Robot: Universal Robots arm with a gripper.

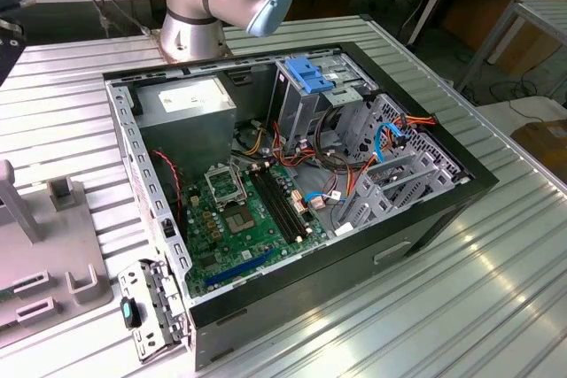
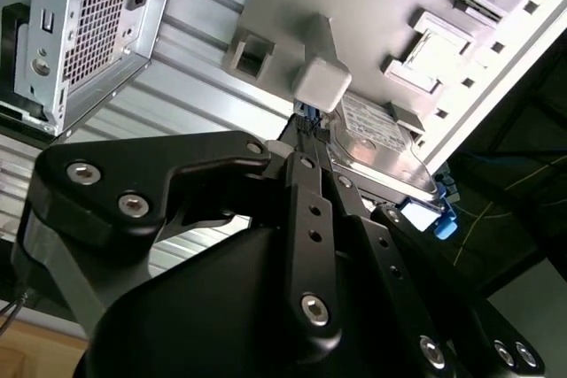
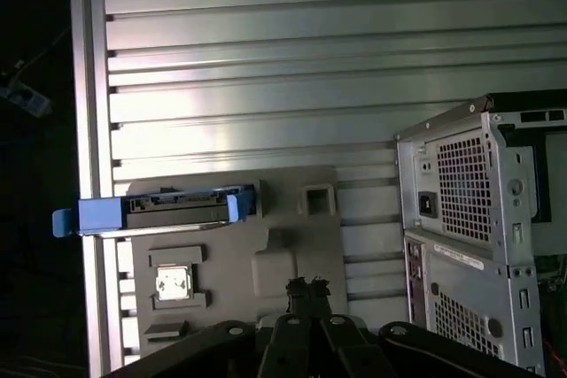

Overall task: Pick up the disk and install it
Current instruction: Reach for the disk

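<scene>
evidently the disk [image 3: 168, 211] rests on a grey holder [image 3: 285, 258] atop the ribbed table [image 3: 310, 86].

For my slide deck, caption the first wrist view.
The disk, in its blue rail, rests on the grey fixture beside the computer case, gripper not holding it.

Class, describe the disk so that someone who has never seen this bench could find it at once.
Start at the ribbed metal table, beside the computer case, where a grey fixture plate lies. The disk sits at that plate's edge, the only part there framed by a bright blue rail.
</scene>
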